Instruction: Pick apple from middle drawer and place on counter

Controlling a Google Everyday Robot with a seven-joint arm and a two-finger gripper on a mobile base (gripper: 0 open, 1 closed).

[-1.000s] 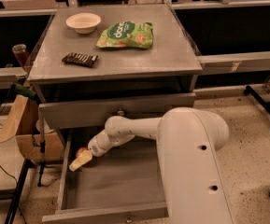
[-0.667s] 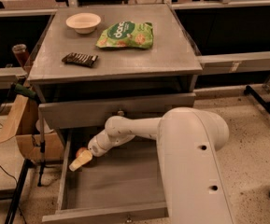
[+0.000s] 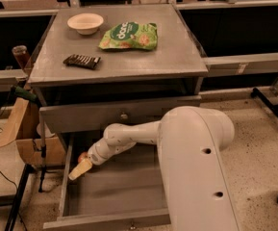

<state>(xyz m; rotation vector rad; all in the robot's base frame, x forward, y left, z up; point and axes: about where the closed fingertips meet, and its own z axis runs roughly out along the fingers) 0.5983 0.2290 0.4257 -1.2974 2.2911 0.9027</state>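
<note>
The middle drawer point(image 3: 124, 189) is pulled open below the counter point(image 3: 129, 64). The apple point(image 3: 82, 156) shows as a small red patch at the drawer's left side, mostly hidden behind my gripper. My gripper point(image 3: 80, 169) reaches down into the drawer's left part, right at the apple, with its cream tip against the left drawer wall. My white arm point(image 3: 196, 167) covers the drawer's right side.
On the counter stand a cream bowl point(image 3: 85, 23), a green snack bag point(image 3: 129, 36) and a dark wrapped bar point(image 3: 82, 61). The top drawer point(image 3: 124, 114) is closed above the gripper. A cardboard box point(image 3: 28, 138) and a stand sit left of the cabinet.
</note>
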